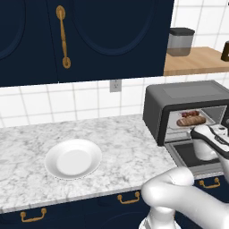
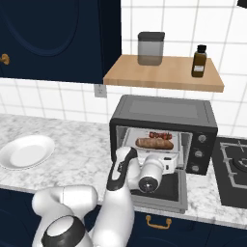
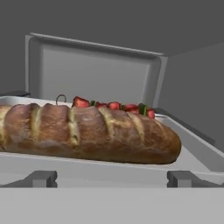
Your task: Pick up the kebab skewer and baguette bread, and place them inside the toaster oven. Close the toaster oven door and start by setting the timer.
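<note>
**Both foods inside the oven**

Our gripper (image 3: 112, 179) hangs wide open and empty over the lowered toaster oven door (image 2: 166, 190). Beyond, inside the toaster oven (image 2: 164, 113), the baguette bread (image 3: 87, 133) lies before the kebab skewer (image 3: 111, 105).

White arm bent forward from base toward 12 o'clock, wrist level, gripper (image 3: 112, 178) jaws spread wide, holding nothing.

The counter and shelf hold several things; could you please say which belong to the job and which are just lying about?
Job:
- baguette, inside the oven
- skewer, behind the baguette
- toaster oven
- oven door, folded down open
- gripper, open at the oven mouth

Lying about:
- white plate
- grey canister
- dark bottle
- stove
</note>
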Motion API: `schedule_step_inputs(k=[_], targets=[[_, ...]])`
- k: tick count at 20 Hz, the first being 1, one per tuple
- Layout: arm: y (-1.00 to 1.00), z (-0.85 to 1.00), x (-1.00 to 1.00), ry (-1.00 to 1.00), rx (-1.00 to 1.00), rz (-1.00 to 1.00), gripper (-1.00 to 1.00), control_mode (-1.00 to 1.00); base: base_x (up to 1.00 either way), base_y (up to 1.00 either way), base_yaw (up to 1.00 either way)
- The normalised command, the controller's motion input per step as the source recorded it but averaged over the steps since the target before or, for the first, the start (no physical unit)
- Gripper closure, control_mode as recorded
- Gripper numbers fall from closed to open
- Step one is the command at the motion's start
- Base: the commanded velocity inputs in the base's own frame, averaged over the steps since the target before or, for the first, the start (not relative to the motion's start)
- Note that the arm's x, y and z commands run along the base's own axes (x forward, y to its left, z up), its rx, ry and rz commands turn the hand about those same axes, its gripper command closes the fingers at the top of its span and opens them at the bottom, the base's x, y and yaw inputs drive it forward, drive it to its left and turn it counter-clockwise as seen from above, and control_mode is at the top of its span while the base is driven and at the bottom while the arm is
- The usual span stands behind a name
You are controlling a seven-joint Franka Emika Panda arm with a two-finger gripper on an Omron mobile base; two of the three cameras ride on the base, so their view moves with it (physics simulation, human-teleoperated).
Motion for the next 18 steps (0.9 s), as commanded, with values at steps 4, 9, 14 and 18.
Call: schedule_step_inputs(k=[4,9,14,18], targets=[[0.0,0.02,0.34,0.03,0.0,0.0,-1.0,-1.0,0.0,0.0,0.0],[0.0,0.02,0.24,0.03,0.0,0.0,-1.0,-1.0,0.0,0.0,0.0],[0.04,0.01,0.23,0.05,0.0,0.0,-1.0,-1.0,0.0,0.0,0.0],[0.06,0.02,0.29,0.05,0.0,0.0,-1.0,-1.0,0.0,0.0,0.0]])
